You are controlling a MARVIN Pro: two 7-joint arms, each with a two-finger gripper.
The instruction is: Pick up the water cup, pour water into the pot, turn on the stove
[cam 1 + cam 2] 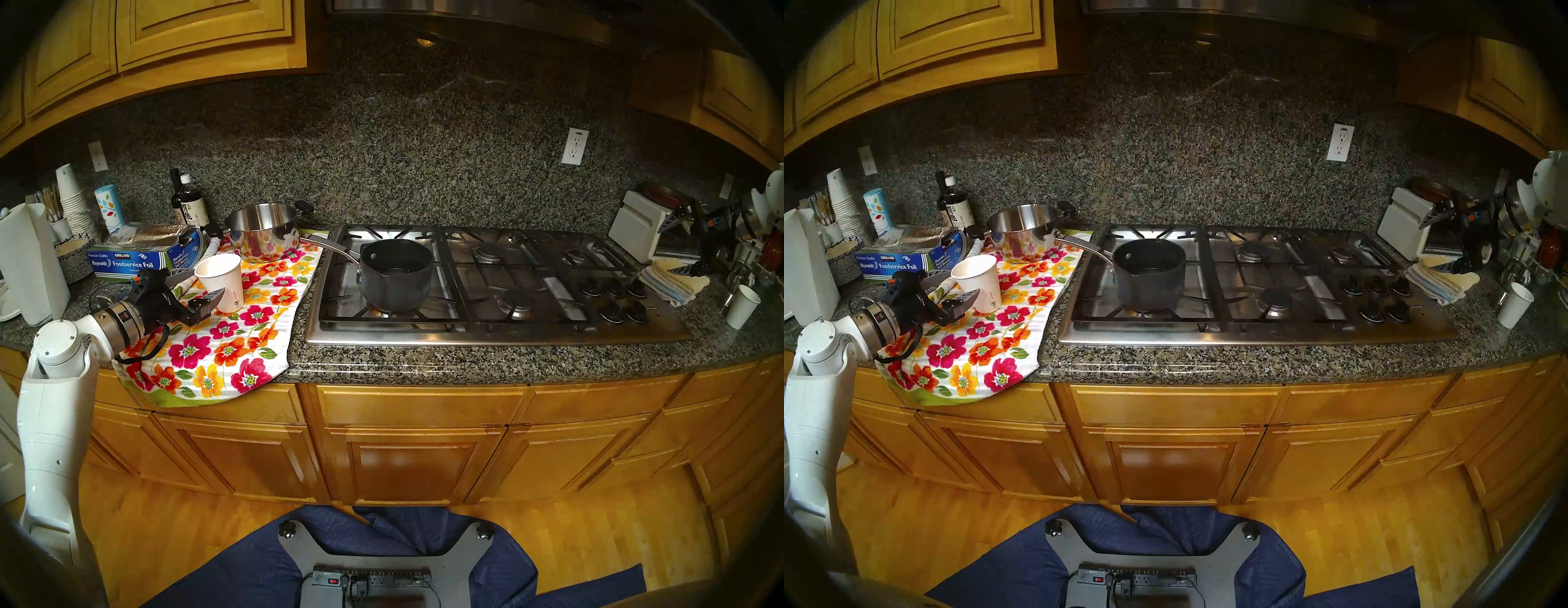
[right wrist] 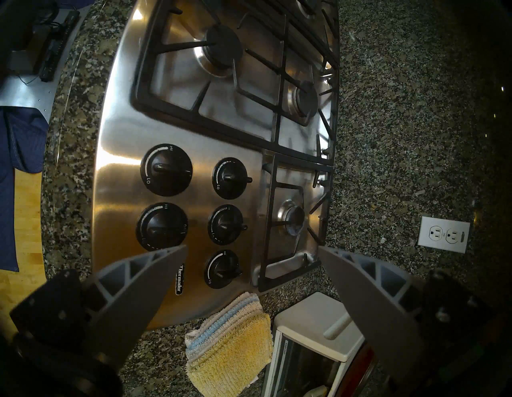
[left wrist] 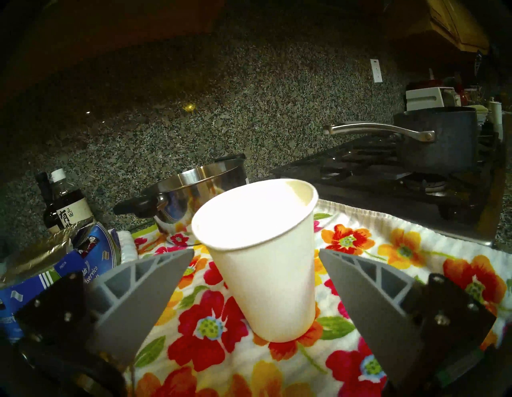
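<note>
The water cup (image 1: 222, 280) (image 1: 979, 276) (image 3: 263, 271) is a white paper cup with a small green mark, standing upright on a floral towel (image 1: 220, 348). My left gripper (image 1: 210, 282) (image 1: 966, 283) (image 3: 256, 251) is open around it, one finger on each side with a gap showing. The dark pot (image 1: 396, 274) (image 1: 1151, 271) (image 3: 440, 138) sits on the front left burner of the steel stove (image 1: 488, 335) (image 1: 1250, 335) (image 2: 124, 138), its handle pointing left. My right gripper (image 1: 685, 244) (image 1: 1443, 242) (image 2: 252, 247) hangs open and empty above the stove's right end, near the black knobs (image 1: 615, 297) (image 2: 166, 169).
A shiny steel pot (image 1: 261, 231) stands behind the cup, with a foil box (image 1: 140, 254), bottles and stacked cups (image 1: 72, 199) to its left. Right of the stove are a toaster oven (image 1: 636, 225), folded cloths (image 1: 674, 276) and a small white cup (image 1: 742, 305).
</note>
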